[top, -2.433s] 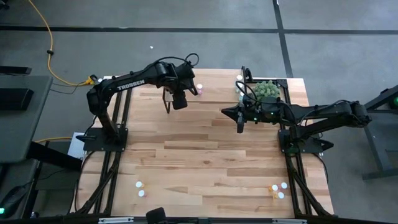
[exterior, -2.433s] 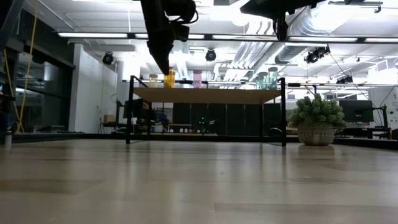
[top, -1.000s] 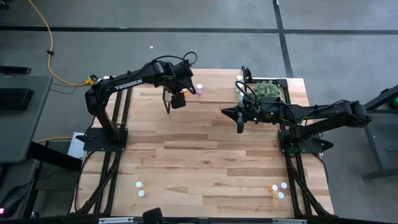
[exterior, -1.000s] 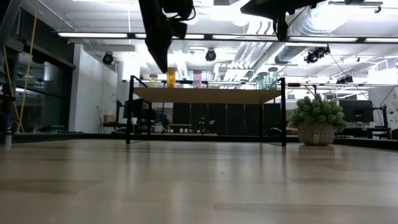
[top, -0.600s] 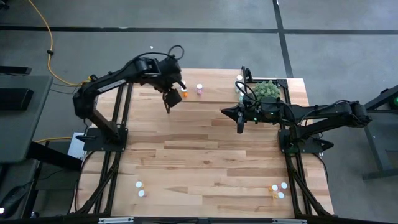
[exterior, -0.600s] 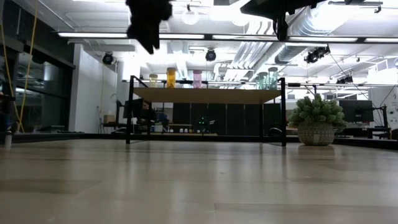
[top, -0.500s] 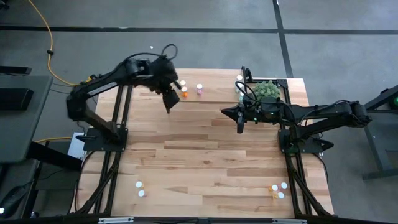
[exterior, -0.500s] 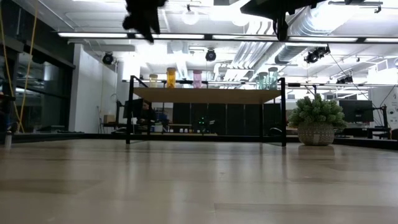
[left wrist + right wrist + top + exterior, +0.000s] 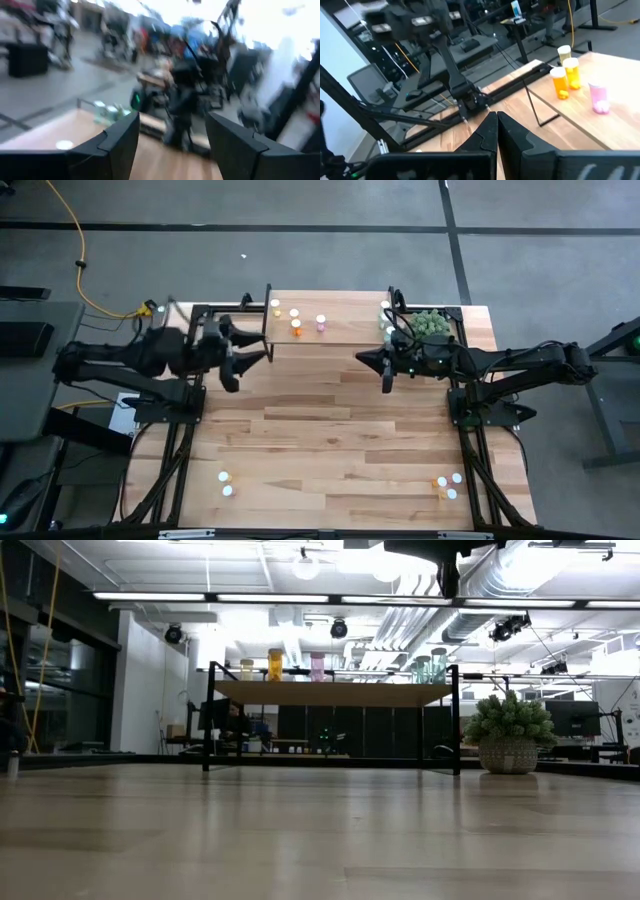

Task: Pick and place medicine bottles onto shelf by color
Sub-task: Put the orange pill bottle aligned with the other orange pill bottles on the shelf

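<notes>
Left of centre in the overhead frame, the empty, open-jawed left gripper (image 9: 240, 358) should next settle back into its rest pose, right gripper (image 9: 386, 383) waiting closed.

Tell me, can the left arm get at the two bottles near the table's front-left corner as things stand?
Probably yes. The left gripper is open and empty near the shelf, and bare tabletop lies between it and the two bottles.

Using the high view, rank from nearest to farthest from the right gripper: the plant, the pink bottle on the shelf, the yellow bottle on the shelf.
1. Plant, just behind the right gripper.
2. Pink bottle, mid-shelf.
3. Yellow bottle, at the shelf's left end.
</notes>
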Tool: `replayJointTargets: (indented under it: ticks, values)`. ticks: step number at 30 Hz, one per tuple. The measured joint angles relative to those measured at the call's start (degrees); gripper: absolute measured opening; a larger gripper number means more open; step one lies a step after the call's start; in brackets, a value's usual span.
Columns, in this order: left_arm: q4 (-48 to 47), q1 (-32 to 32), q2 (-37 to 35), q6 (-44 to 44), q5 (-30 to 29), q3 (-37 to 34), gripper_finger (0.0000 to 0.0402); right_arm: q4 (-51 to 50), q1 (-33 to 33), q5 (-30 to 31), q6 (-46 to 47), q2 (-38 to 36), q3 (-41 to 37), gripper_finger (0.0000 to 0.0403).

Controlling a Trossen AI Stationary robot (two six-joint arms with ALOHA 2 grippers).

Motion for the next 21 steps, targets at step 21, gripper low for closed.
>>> replayJointTargets:
  ticks: [21]
  values:
    - [16.34,-3.87,-6.54,2.38,-3.51,-14.71,0.0212,1.25,-0.01,-0.37,-0.26,0.0,0.0,0.0]
